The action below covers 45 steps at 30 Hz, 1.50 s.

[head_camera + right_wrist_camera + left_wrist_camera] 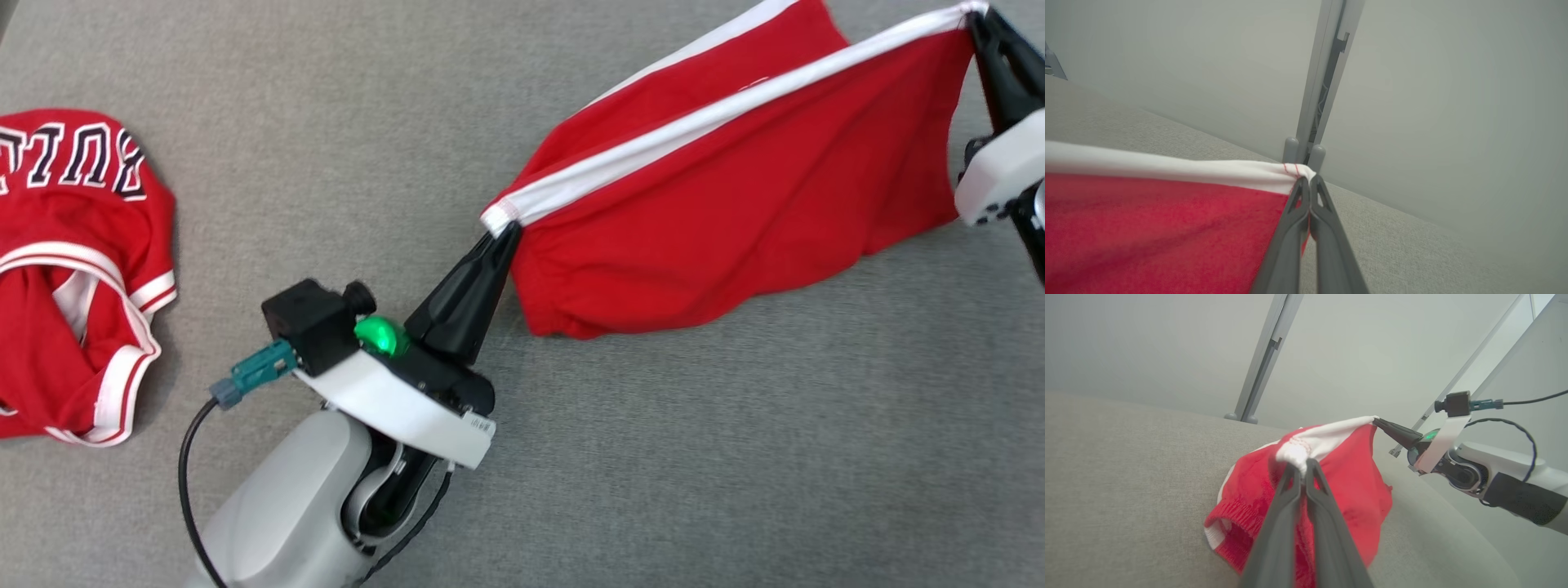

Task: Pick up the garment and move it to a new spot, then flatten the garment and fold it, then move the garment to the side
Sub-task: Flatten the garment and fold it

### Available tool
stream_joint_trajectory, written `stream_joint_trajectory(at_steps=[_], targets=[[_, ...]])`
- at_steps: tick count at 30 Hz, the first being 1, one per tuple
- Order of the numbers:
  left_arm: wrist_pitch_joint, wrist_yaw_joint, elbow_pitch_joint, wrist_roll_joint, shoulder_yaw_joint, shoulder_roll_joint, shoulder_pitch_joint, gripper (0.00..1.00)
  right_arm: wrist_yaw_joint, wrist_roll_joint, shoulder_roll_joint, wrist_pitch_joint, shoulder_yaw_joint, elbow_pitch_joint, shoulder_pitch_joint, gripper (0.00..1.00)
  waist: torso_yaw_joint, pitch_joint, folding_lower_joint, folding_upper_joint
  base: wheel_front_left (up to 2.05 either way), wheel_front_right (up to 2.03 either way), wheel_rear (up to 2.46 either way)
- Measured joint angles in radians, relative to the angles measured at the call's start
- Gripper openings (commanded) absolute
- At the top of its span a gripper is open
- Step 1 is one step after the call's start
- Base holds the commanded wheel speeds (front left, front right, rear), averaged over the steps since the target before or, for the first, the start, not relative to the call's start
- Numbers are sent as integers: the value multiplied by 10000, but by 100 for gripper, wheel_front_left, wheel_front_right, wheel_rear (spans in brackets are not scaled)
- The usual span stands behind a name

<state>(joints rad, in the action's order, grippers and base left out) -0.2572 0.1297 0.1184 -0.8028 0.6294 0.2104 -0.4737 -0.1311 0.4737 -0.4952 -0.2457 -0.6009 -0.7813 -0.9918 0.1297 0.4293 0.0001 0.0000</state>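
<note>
The garment (735, 196) is a red pair of shorts with a white band along its edge, stretched between my two grippers over the grey cloth surface (735, 457). My left gripper (508, 230) is shut on the band's lower left corner. My right gripper (976, 20) is shut on the band's far corner at the upper right. The garment's lower part rests on the surface. The left wrist view has my left gripper (1302, 465) pinching white cloth of the garment (1355, 473), with the right gripper (1378, 421) beyond. In the right wrist view my right gripper (1308, 181) pinches the garment (1147, 220).
A crumpled red jersey (73, 269) with white trim and lettering lies at the left of the surface. A grey metal post (1323, 81) stands past the surface's far edge, against a pale wall; the post (1265, 359) also shows in the left wrist view.
</note>
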Motion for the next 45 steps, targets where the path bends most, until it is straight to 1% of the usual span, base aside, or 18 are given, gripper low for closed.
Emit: stream_joint_trajectory(at_steps=[4,8,10,17,18,19,20,21,22,23,24,25,28,30,32,36,41,45], targets=[[-25,0,391,-109,40,-288,-613,0,0,-63,180,-4,-489,-1039,-1065,0,440,388,0,0,0,0,0],[-29,0,769,-90,-69,-445,-921,0,0,-100,345,-21,-874,-1521,-1732,0,690,691,0,0,0,0,0],[-31,0,997,-50,-104,-633,-1120,0,0,-186,403,-42,-1143,-1831,-2096,0,836,872,0,0,0,0,0],[-42,0,1517,-61,123,-963,-1498,0,2,-247,617,-102,-1870,-2953,-2839,0,1195,1213,0,0,0,0,0],[-42,0,1603,-58,121,-980,-1525,0,0,-247,654,-104,-1969,-3049,-2909,9,1216,1218,0,0,0,0,0],[-42,0,1703,-42,107,-991,-1535,0,0,-245,696,-105,-2061,-3120,-2964,32,1223,1213,0,0,0,0,0],[-42,0,1781,-21,81,-1009,-1542,0,0,-244,752,-111,-2142,-3221,-3020,67,1220,1206,0,0,0,0,0],[-42,0,1850,17,19,-1035,-1553,26,0,-255,779,-113,-2199,-3308,-3097,100,1211,1197,0,0,0,0,0],[-42,0,1914,98,-40,-1051,-1577,49,0,-263,780,-117,-2211,-3340,-3156,100,1198,1183,0,0,0,0,0],[-42,0,1969,159,-109,-1072,-1614,49,2,-259,786,-130,-2207,-3356,-3188,100,1177,1154,0,0,0,0,0],[-42,0,2015,196,-190,-1106,-1644,82,2,-259,802,-132,-2199,-3325,-3197,100,1144,1117,0,0,0,0,0],[-42,-4,2042,320,-270,-1129,-1653,100,0,-272,817,-134,-2173,-3212,-3207,100,1104,1077,0,0,0,0,0],[-42,-173,2113,711,-656,-1147,-1595,100,0,-380,840,-148,-1885,-2560,-3165,100,950,910,0,0,0,0,0],[-44,-456,2075,1041,-1273,-1114,-1221,100,2,-589,859,-159,-1398,-1636,-2780,100,749,667,-1,0,0,0,0],[-44,-702,1981,1348,-1647,-1076,-858,100,2,-740,940,-159,-982,-957,-2224,100,597,457,0,0,0,0,0],[-44,-1047,1534,2046,-2303,-982,-9,100,2,-1166,1214,-159,-336,410,-828,100,284,-32,0,0,0,0,0],[-44,-1254,537,2986,-3099,-1064,1248,100,2,-1542,1597,-157,290,1747,1208,100,-98,-709,0,0,0,0,0],[-44,-1262,-194,3641,-3774,-1289,2166,100,2,-1685,1929,-159,848,2587,2657,100,-370,-1240,-1,0,0,0,0]])
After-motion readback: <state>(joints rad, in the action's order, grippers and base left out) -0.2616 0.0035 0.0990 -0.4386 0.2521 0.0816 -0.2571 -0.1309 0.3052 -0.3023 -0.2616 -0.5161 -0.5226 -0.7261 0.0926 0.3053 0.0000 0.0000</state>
